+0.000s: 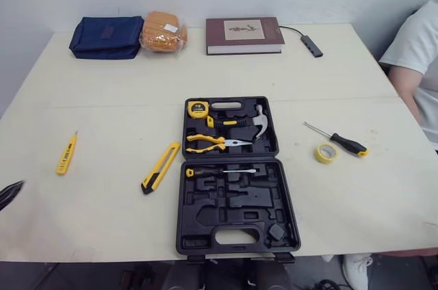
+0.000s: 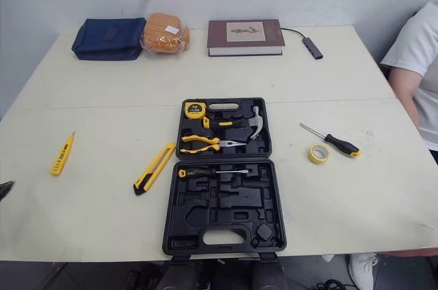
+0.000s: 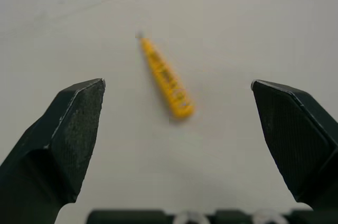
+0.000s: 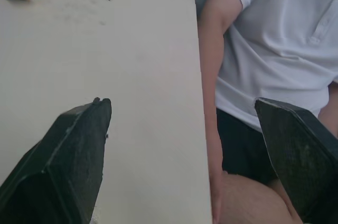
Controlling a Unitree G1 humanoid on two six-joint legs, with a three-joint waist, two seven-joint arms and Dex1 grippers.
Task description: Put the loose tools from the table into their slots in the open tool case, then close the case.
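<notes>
Four loose tools: yellow tester pen [image 1: 66,154] near the left edge of the table [image 1: 102,91]; utility knife [image 1: 161,166] just left of the case; screwdriver [image 1: 339,140] and tape roll [image 1: 326,152] side by side toward the right edge.
Tool case [image 1: 205,225]: open flat at the middle of the front edge (pliers [image 1: 209,142], hammer [image 1: 259,120] and tape measure [image 1: 198,107] sit in its far half).
Left gripper [image 3: 178,84]: fingers spread wide short of the tester pen, empty.
Right gripper [image 4: 182,100]: fingers spread wide over the right edge, empty; a person [image 4: 274,34] sits just beyond.
</notes>
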